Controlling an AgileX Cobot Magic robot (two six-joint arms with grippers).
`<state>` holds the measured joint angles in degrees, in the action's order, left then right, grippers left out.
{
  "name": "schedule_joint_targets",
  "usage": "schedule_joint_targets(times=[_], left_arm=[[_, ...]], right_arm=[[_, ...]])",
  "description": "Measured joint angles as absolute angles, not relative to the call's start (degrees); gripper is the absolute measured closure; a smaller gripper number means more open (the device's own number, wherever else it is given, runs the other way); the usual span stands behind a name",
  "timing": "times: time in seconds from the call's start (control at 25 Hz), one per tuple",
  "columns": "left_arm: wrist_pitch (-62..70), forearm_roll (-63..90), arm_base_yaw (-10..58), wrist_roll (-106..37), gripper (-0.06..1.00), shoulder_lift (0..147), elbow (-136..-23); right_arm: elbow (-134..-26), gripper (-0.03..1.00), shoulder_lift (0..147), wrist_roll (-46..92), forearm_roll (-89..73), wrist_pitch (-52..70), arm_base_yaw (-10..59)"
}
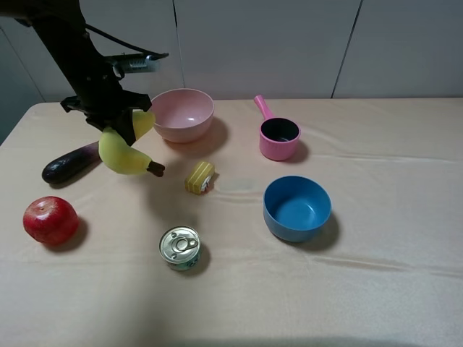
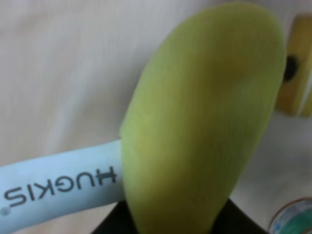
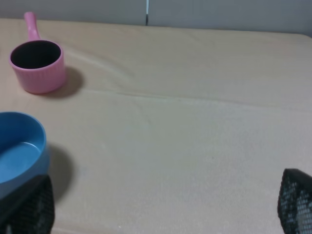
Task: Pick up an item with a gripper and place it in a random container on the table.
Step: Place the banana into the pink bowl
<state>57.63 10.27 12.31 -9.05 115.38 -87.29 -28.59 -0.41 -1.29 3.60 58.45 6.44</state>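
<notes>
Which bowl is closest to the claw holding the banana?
The pale pink bowl, right beside the left gripper and its plush banana. The blue bowl sits much farther off, toward the right.

The only word that can be read is "HUGKIS", in dark capitals on the white tag [image 2: 58, 187] sticking out from the side of the yellow plush banana [image 2: 204, 122]. It appears upside down in the left wrist view. The label on the tin can [image 1: 179, 248] and the sticker on the yellow block [image 1: 200, 178], both near the banana, are too small to read.
</notes>
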Motion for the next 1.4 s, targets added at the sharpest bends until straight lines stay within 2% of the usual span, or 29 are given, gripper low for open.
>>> schedule_joint_targets(times=[0.52, 1.04, 1.4], left_arm=[[52.4, 4.1, 15.4, -9.1, 0.75, 115.4, -101.1], [31.0, -3.9, 16.2, -9.1, 0.75, 116.5, -101.4], [21.9, -4.3, 17.9, -9.1, 0.75, 122.8, -101.4]], right_arm=[[-28.6, 0.27, -0.4, -1.3, 3.6, 58.5, 6.4], [-28.6, 0.27, -0.4, -1.3, 3.6, 58.5, 6.4], [-28.6, 0.27, -0.4, -1.3, 3.6, 58.5, 6.4]])
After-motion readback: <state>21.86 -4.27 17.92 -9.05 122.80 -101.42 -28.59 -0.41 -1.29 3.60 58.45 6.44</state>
